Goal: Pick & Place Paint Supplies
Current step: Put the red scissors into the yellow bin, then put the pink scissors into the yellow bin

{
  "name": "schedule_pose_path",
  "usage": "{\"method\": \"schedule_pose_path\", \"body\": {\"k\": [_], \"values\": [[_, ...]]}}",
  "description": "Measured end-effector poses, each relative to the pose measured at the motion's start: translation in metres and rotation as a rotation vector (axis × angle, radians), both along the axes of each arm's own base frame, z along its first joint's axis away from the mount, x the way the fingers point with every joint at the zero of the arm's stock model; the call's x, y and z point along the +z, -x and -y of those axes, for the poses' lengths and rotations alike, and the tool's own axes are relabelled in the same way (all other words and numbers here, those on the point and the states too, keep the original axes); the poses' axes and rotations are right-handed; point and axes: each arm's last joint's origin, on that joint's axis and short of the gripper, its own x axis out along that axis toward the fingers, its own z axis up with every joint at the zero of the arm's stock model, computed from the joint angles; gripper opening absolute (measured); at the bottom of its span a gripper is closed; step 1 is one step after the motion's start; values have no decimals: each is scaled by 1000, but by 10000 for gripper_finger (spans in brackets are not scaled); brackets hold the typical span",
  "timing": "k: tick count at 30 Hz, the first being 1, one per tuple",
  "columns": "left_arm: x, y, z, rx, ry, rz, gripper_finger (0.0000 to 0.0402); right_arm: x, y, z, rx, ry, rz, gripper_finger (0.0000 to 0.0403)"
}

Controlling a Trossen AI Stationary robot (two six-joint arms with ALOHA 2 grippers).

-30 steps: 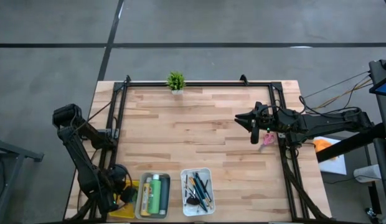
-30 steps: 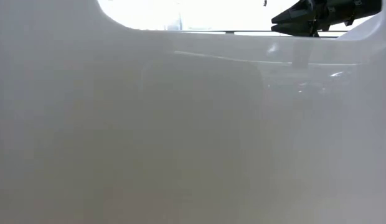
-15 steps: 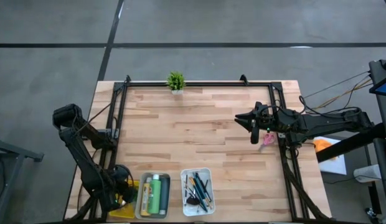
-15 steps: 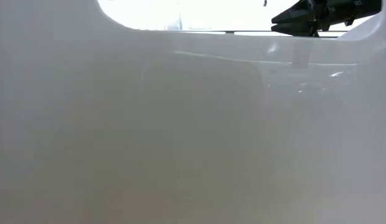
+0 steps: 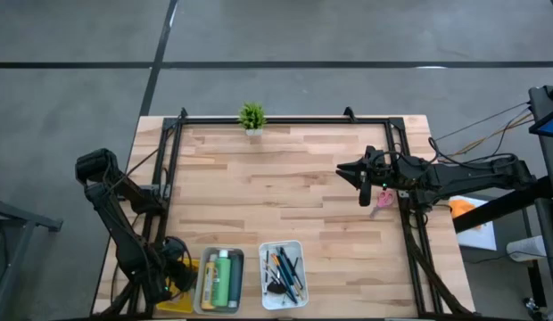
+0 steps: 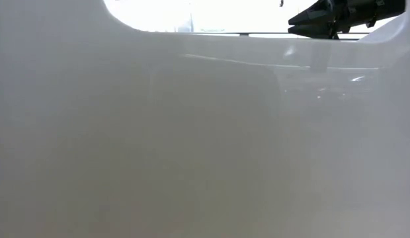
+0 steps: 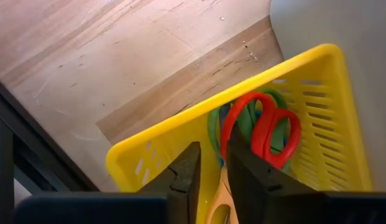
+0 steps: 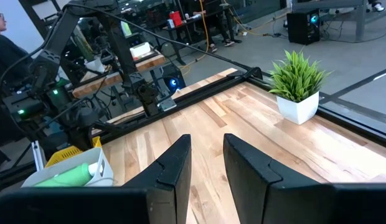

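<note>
At the near left corner of the desk (image 5: 285, 192), the left arm folds down steeply from its base at the left edge, and its left tool (image 7: 210, 177) hangs over the yellow tray (image 7: 324, 124). In the left wrist view its two dark fingers (image 7: 187, 180) stand a narrow gap apart, pinching nothing, their tips just above the tray's rim. Inside the tray lie red-handled scissors (image 7: 268, 127), crossing over a green-handled pair (image 7: 213, 127); an orange handle (image 7: 219, 202) shows between the fingers, lower in the tray.

Just beside the yellow tray along the near edge sits the grey tray (image 5: 205, 283), holding a green bottle (image 5: 224, 278), a paler yellow-green bottle beside it and a grey-blue one at its far side. Next to it is the white tray (image 5: 299, 272), filled with thin dark brushes and pencils (image 5: 284, 267). The low view is almost wholly blocked by a pale surface close to the lens.

Farther back, on the right side, the right arm stretches nearly level from the right edge inward. Its right tool (image 5: 363, 185) hovers above the bare wood, fingers spread slightly with nothing between them, as the right wrist view shows. Pink scissors (image 5: 383, 199) lie on the desk just beside that arm's wrist, near the right frame rail.

At the far edge stands the small potted plant (image 5: 251, 117), well apart from both arms.
</note>
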Motion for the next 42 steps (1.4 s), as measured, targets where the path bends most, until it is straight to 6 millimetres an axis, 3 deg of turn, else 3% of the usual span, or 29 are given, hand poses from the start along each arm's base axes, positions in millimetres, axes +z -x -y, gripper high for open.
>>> {"method": "schedule_pose_path", "body": {"k": [6,15,20,25,29,34,42], "values": [[10,-1,3,6,41,14,84,0,0,0,0,0,0,93],[57,5,-16,185,185,77,85,0,0,0,0,0,0,93],[80,7,-33,271,239,250,85,0,0,0,0,0,0,93],[91,-1,-55,317,150,448,85,0,0,0,0,0,0,93],[94,-20,-71,338,76,500,85,0,0,0,0,0,0,93],[98,-59,-99,331,-6,563,85,0,0,0,0,0,0,93],[106,-118,-168,346,-181,715,85,0,0,0,0,0,0,93]]}}
